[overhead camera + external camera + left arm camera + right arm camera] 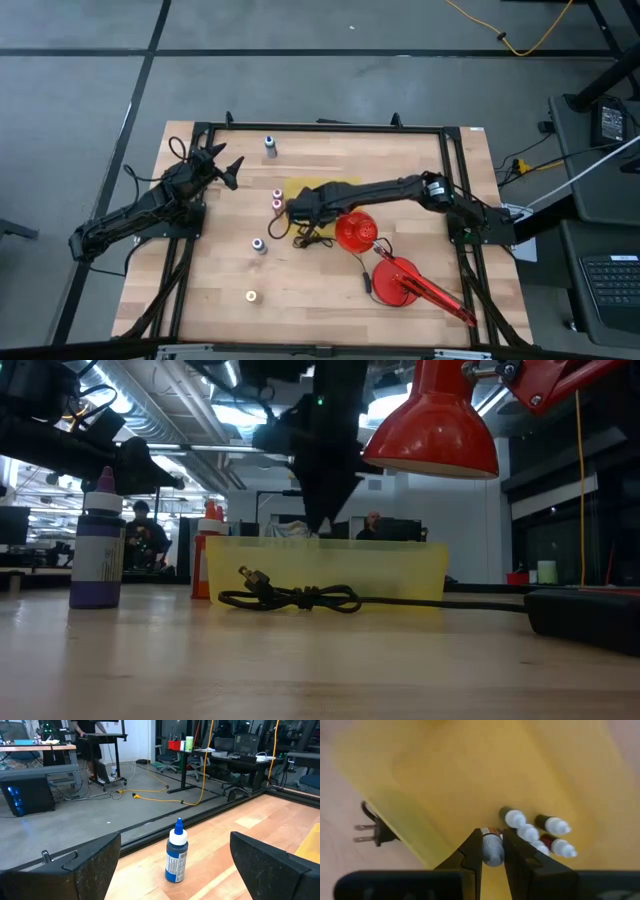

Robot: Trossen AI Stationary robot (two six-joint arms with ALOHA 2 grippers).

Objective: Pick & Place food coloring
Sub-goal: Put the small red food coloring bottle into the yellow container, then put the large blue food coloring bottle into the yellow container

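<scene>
A yellow tray (pixel 322 187) stands mid-table, with several small pale food coloring bottles (pixel 552 826) lying in it. My right gripper (pixel 294 211) hangs over the tray's left end, shut on one more bottle (pixel 492 851). Loose bottles stand upright on the wood: a blue one (pixel 270 147) at the far left, two red-topped ones (pixel 277 199) beside the tray, one (pixel 259 245) nearer, and an orange-yellow one (pixel 251 296) near the front. My left gripper (pixel 175 870) waits open at the table's left, level, facing the blue bottle (pixel 176 855). My right gripper pinches a small pale bottle by its sides (pixel 491 842) between its two fingers (pixel 472 852). The fingers point steeply down from above. The bottle is lifted clear over the yellow tray's floor (pixel 445 780), next to the bottles lying there.
A red desk lamp has its shade (pixel 355 232) just right of my right gripper and its base (pixel 400 283) nearer the front right. Its black cord and plug (pixel 290 598) lie in front of the tray. A black frame (pixel 320 127) rims the table.
</scene>
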